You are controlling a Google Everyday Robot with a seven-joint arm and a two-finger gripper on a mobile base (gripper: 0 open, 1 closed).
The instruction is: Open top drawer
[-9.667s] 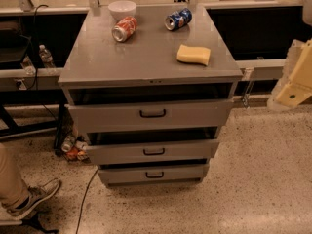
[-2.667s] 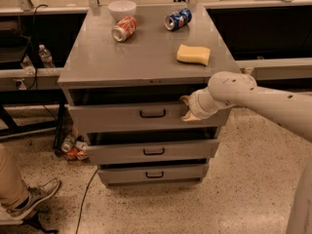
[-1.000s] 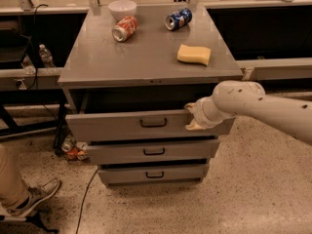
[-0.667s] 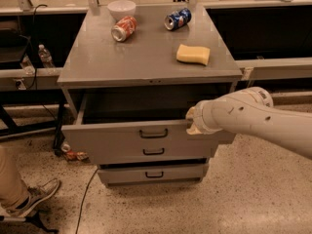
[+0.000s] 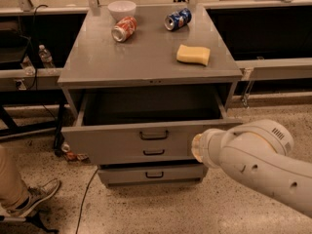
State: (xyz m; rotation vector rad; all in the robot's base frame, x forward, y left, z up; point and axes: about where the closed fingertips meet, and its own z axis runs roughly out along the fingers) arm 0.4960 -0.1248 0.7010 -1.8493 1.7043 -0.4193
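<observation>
The top drawer [image 5: 112,143] of the grey cabinet stands pulled far out. Its plain grey interior [image 5: 146,106] shows, and its black bar handle [image 5: 154,135] sits at the centre of the front panel. My gripper [image 5: 197,147] is at the right end of that front panel, mostly hidden behind my white wrist and forearm [image 5: 253,162], which come in from the lower right. Below, the second drawer's handle [image 5: 154,152] shows just under the open front. The bottom drawer [image 5: 154,174] is slightly out.
On the cabinet top [image 5: 146,62] lie a white bowl [image 5: 122,8], a red can [image 5: 124,29], a blue can [image 5: 177,19] and a yellow sponge [image 5: 193,54]. A person's leg and shoe [image 5: 29,199] are at the lower left. A cable [image 5: 85,199] runs over the floor.
The top drawer has slid out from nearly shut to wide open. My arm has come down from the upper right to the drawer front's right end and drawn back toward the camera with it.
</observation>
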